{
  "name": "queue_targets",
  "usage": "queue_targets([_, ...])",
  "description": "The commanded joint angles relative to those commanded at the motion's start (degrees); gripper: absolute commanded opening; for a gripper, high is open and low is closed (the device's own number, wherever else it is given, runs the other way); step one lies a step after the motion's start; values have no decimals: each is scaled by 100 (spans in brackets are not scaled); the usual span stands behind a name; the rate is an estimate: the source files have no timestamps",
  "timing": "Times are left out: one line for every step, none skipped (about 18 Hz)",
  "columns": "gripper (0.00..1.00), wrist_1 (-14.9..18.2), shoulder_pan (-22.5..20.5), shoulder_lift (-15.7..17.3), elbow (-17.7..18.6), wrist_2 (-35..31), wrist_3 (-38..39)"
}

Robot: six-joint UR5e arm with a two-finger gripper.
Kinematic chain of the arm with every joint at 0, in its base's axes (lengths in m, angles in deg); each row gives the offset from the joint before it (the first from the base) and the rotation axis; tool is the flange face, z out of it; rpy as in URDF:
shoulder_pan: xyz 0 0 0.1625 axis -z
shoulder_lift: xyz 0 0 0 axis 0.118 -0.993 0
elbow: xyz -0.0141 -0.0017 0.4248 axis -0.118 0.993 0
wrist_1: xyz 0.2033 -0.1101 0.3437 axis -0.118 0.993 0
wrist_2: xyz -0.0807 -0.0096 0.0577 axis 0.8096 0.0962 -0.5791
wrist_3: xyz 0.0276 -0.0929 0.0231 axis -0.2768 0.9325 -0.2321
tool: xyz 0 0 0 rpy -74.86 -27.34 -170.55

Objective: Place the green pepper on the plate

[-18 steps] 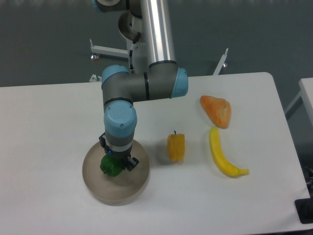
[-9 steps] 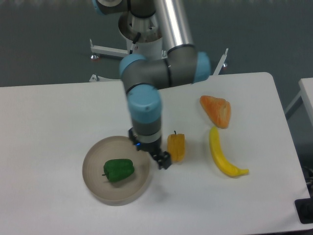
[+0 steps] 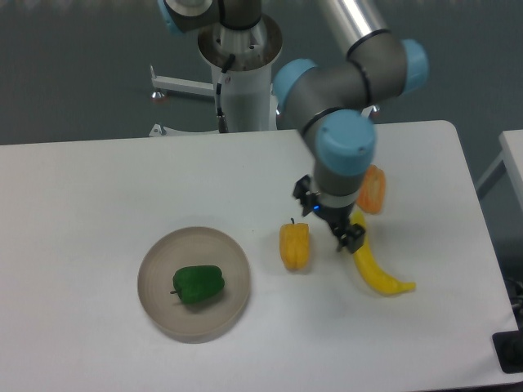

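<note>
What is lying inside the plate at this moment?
Only the green pepper lies inside the plate, on its side, stem toward the left. The patch of plate under the pepper is covered and cannot be seen.

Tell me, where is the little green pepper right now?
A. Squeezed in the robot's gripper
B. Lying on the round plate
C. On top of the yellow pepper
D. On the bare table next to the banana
B. The green pepper lies inside the plate, while the gripper is far off to the right, above the banana, with nothing seen in it.
</note>
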Motion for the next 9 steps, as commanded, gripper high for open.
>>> queue_targets([100,0,9,0,0,9,-71])
queue_targets([100,-35,17,-17,43,0,-106])
queue_targets([100,-53,17,-52,53,0,-133])
queue_targets([100,-53,17,-53,53,0,-176])
queue_targets([100,-53,17,-44,53,-26,-203])
queue_targets([100,-53,9,-27,61,-26,-264])
queue_targets([100,-53,9,-18,88,-52,-308])
queue_targets([100,-70,9,-9,96,-61,-309])
queue_targets([100,-62,9,-18,79,-61,-317])
